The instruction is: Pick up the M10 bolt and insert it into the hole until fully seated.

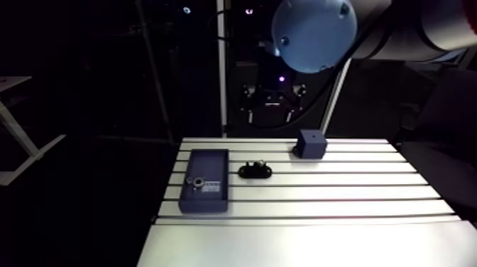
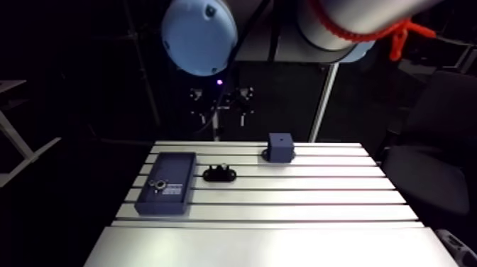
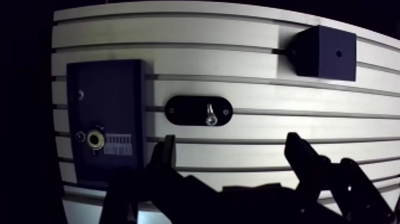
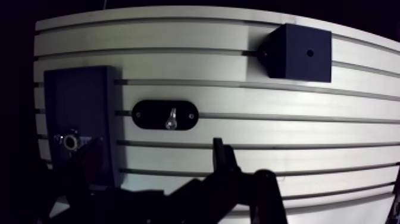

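Bolt (image 3: 210, 114), small and silvery, sits a little off the middle of a black oval plate (image 3: 181, 111) on the slotted aluminium desk (image 3: 238, 83), its brighter end turned toward the tool (image 3: 231, 140). Whether it lies flat or stands a little proud of the plate is hard to tell. The plate has a small dark spot near each rounded end and rests across one of the desk's slots.

In the wrist view the tool's two dark fingers (image 3: 165, 158) are spread wide with nothing between them and touch nothing. The plate and bolt lie ahead of them, apart from both fingertips and closer to the line of the finger on the tray's side.

Just beside the plate, not touching it, is a dark blue rectangular tray (image 3: 107, 83) with a raised rim. Inside it, at the end nearer the tool, sits a round brass-coloured fitting (image 3: 95, 140) with a pale striped label (image 3: 119, 143) next to it. The rest of the tray floor is bare apart from a tiny round mark (image 3: 80, 94).

On the plate's other side, well apart and toward the far edge of the desk, stands a dark blue cube (image 3: 324, 52). A small round hole (image 3: 338, 53) shows in its upper face, and another small dot on the rounded base flange that sticks out toward the plate.

In the arm view the tool hangs dim above the desk's far edge, with the tray, plate and cube spread in front of it
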